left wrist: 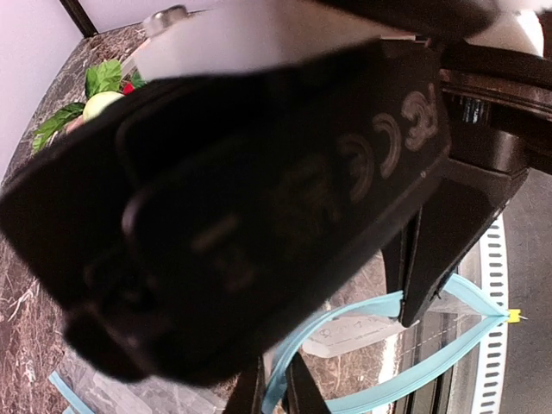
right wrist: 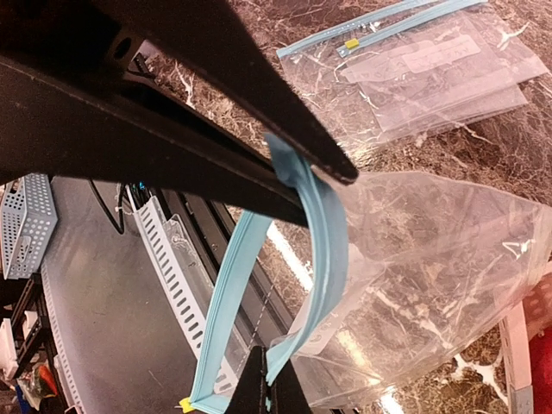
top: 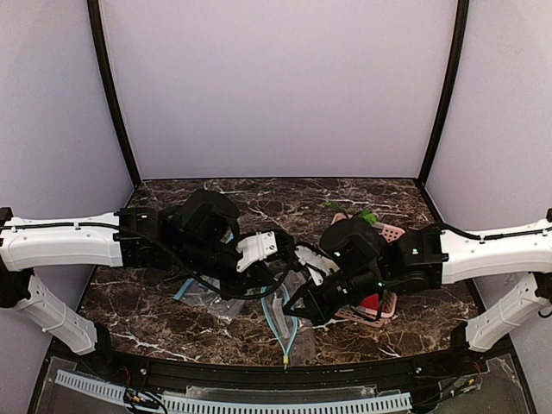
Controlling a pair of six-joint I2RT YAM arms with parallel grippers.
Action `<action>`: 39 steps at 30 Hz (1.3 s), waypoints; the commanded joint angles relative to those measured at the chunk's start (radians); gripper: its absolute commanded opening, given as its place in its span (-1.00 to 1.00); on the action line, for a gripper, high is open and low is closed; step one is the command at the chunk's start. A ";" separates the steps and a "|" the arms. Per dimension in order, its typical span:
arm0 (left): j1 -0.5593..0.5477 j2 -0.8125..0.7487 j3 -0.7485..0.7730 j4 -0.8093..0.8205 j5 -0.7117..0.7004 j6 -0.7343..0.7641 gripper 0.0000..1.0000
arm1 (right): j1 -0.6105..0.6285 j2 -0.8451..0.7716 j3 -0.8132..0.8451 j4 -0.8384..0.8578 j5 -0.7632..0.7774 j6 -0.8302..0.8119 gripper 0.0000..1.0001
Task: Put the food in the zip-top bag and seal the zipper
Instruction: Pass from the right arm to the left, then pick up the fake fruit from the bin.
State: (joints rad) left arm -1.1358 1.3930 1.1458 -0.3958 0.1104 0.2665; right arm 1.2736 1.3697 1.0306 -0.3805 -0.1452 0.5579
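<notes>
A clear zip-top bag (right wrist: 431,259) hangs between my two grippers above the table's front edge, its mouth pulled open. Its light blue zipper (right wrist: 332,250) forms two lips with a yellow slider (right wrist: 185,404) at one end. My left gripper (left wrist: 280,395) is shut on one lip; it also shows in the top view (top: 290,278). My right gripper (right wrist: 263,388) is shut on the other lip, and shows in the top view (top: 299,307). A red fruit (top: 373,302) lies in the pink basket (top: 392,231) under my right arm. The cucumber is hidden.
Spare clear bags lie flat on the marble (right wrist: 414,69), also left of centre (top: 197,293). Green leaves (left wrist: 103,76) and a white radish (left wrist: 99,105) lie at the back right. The table's front rail (top: 285,373) is just below the bag.
</notes>
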 commanded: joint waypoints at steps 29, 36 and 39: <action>0.049 -0.009 0.133 -0.338 -0.258 -0.316 -0.99 | -0.216 -0.320 -0.218 -0.111 0.240 0.156 0.65; 0.166 0.067 0.120 -0.219 -0.133 -0.293 -0.99 | -0.311 -0.335 -0.298 -0.147 0.225 0.170 0.67; 0.192 0.105 0.121 -0.175 -0.088 -0.274 -0.99 | -0.318 -0.320 -0.292 -0.200 0.251 0.180 0.67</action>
State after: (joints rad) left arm -0.9718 1.4586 1.2583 -0.6331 -0.0620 -0.0277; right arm 0.9699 1.0451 0.7383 -0.5232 0.0788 0.7170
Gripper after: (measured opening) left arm 0.016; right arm 0.835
